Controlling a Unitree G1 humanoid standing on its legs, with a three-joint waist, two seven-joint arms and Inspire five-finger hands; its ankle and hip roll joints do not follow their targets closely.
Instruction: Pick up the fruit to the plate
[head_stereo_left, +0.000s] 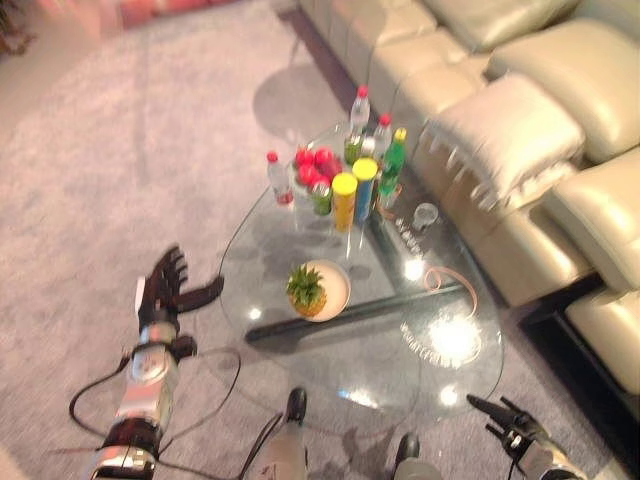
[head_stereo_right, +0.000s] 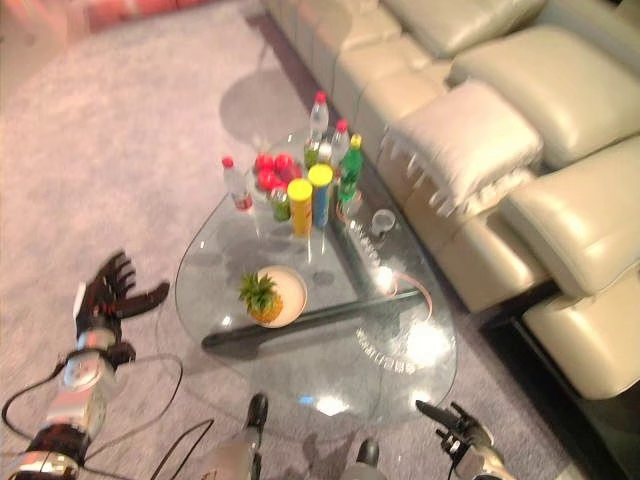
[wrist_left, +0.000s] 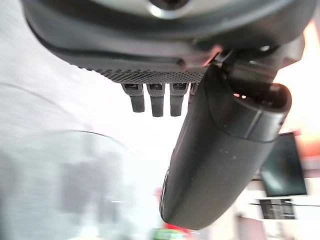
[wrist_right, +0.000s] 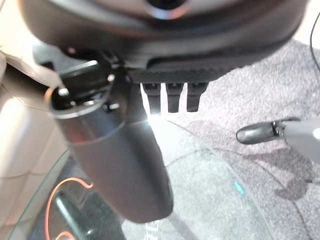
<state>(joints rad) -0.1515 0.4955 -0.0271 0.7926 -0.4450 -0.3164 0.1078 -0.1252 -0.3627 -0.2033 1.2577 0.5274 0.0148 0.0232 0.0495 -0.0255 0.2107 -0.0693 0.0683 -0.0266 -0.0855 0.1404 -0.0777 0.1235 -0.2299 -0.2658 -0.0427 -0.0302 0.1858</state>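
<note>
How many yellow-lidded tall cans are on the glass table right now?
2. One yellow-lidded can stands nearer the plate; the second stands just behind it, beside the green bottle. The cluster is crowded, so another may be hidden.

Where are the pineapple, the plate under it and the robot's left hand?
pineapple (head_stereo_left: 308, 291): left eye view, on its leafy crown.
plate (head_stereo_left: 337, 286): left eye view, on its bare right side.
left hand (head_stereo_left: 160, 295): left eye view, on its palm.

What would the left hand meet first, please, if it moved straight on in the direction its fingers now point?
Probably nothing soon: the left hand is open beside the glass table, fingers aimed up the carpet past its edge. Depth is uncertain.
</note>
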